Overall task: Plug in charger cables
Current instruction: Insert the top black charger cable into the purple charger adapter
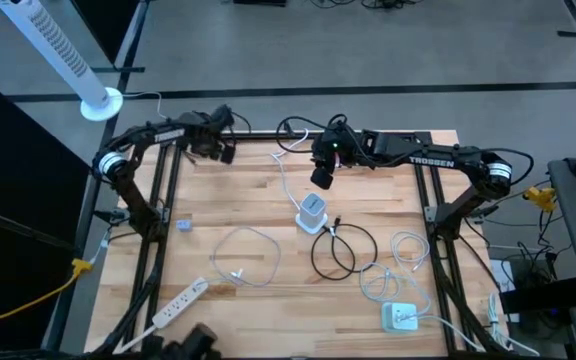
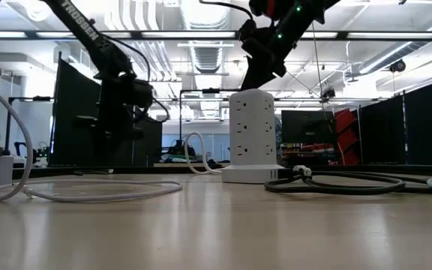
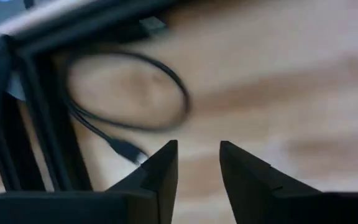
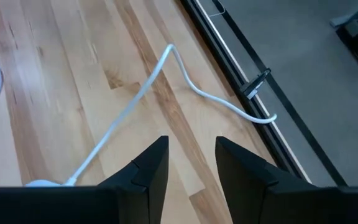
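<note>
A black charger cable lies in a loose loop on the wooden table, one end beside the white socket tower. A white cable lies looped to its left, and more white cables lie to the right. My right gripper hangs open above the tower's far side, over the tower's white cord. My left gripper is open near the far left corner, pointing down at a thin black cable loop with a plug.
A long white power strip lies at the near left. A white charger block sits at the near right. The table's dark frame rails run along both sides. A small pale-blue block and the looped white cable lie between the tower and the left rail.
</note>
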You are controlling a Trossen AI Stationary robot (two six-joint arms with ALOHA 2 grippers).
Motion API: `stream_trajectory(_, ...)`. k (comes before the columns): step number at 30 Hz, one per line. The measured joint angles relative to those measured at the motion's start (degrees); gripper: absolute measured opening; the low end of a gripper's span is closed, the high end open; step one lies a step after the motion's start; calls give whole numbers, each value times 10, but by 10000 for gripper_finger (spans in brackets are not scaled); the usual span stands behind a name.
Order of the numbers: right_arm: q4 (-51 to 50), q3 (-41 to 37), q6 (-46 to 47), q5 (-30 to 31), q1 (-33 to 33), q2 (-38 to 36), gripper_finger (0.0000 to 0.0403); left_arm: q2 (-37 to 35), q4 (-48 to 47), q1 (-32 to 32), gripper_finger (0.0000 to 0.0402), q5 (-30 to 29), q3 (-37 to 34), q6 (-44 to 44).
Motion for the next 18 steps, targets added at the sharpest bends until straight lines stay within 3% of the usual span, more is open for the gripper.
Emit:
stream_trajectory(11, 13, 0, -29, 0, -1, 0, 103, 9, 113, 26, 66, -19, -20, -4)
stream_trajectory(18, 15, 0, -29, 5, -2, 0, 114, 30, 72, 32, 64, -44, -41, -30)
